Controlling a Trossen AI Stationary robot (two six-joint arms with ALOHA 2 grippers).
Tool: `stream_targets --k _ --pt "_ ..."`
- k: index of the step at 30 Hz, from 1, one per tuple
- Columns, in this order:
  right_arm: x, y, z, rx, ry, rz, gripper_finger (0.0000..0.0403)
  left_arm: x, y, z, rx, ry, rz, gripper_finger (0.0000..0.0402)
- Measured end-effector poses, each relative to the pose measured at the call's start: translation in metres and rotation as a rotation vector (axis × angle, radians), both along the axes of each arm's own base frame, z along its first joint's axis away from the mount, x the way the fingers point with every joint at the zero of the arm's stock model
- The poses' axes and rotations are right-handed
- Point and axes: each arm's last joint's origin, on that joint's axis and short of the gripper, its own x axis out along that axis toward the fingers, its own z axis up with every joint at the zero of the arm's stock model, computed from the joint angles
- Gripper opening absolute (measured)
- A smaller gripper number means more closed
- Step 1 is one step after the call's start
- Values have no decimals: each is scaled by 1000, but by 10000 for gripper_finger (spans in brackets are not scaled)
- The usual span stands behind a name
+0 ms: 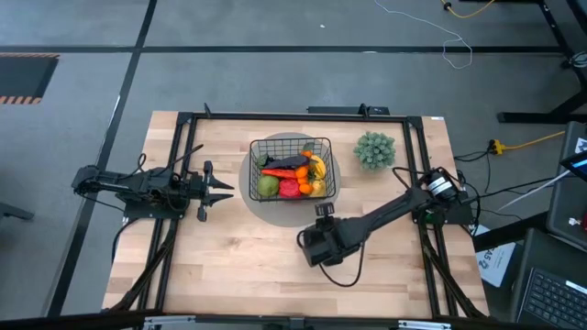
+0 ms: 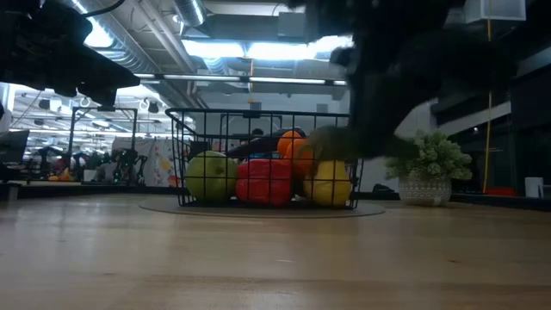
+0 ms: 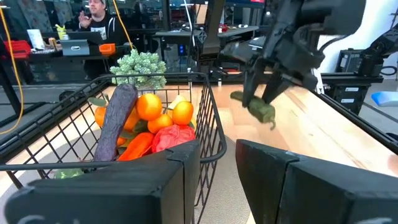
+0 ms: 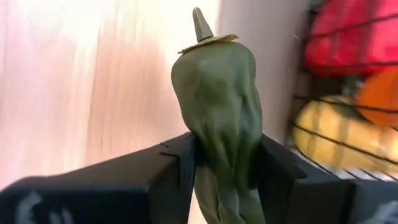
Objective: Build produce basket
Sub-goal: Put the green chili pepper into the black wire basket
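the right gripper (image 4: 224,168) is clamped on a green pepper (image 4: 219,106), both fingers pressed into its lower half, stem end poking out beyond them. in the left wrist view the vegetable hangs off the table, clear of the wood, just outside the basket (image 1: 290,171). the basket sits on a grey disc (image 1: 255,203) at the middle of the table, already carrying a green apple (image 2: 210,176), a red pepper (image 2: 263,181), a yellow lemon (image 2: 327,182), tangerines (image 3: 149,106) and a purple eggplant (image 3: 117,122). the left gripper (image 1: 223,191) waits just left of the basket, fingers apart, holding nothing. a bushy plant (image 1: 374,149) stands to the basket's right, well out of the way.

to do this carry well, i'd say lift enough for the dangling end to clear the wire rim, travel over the near wall, then aim for the gap above the lemon. the grip looks low on the green pepper, so a slow swing should keep it from twisting. release only once it hangs inside the walls.
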Motion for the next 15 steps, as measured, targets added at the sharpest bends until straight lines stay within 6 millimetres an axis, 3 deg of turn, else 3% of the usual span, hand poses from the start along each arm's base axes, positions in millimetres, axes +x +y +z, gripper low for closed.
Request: stream_targets --k 15 --pt "-13 -10 67 -347 53 -72 117 0 0 0 0 0 0 94"
